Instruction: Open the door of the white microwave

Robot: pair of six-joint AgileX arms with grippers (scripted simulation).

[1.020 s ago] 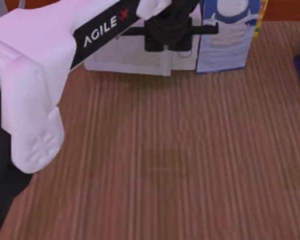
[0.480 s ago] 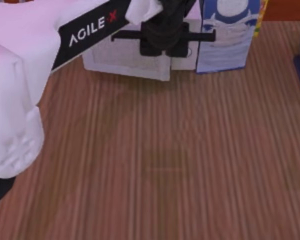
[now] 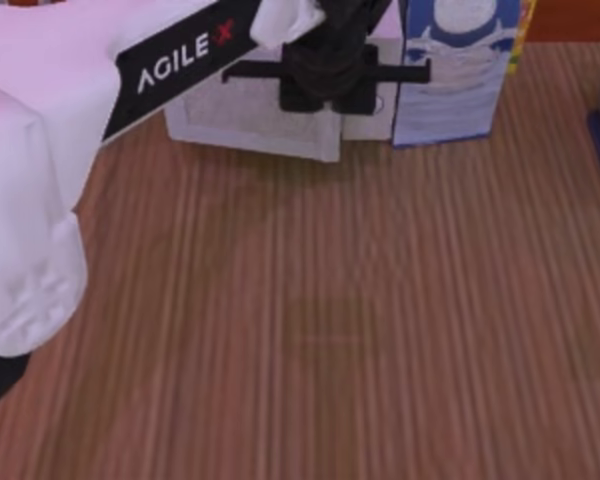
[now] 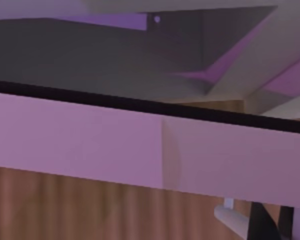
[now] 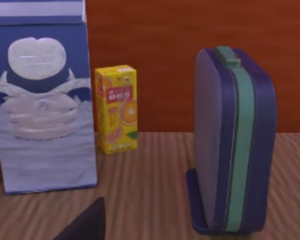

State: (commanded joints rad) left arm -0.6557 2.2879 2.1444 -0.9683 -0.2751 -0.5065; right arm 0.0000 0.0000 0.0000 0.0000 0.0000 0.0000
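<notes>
At top centre of the overhead frame, left gripper point(image 3: 327, 97) sits against the microwave point(image 3: 280, 125) door point(image 3: 255, 118); finger state cannot be told.

A striped wooden table point(image 3: 380, 330) fills the scene, with a red-brown wall point(image 5: 165, 45) behind it.

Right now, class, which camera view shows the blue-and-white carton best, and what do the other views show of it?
The right wrist view: the blue-and-white carton stands upright, its front face filling that picture's side, beside a yellow juice box. The top view shows it foreshortened, right of the white microwave. The left wrist view shows none of it.
</notes>
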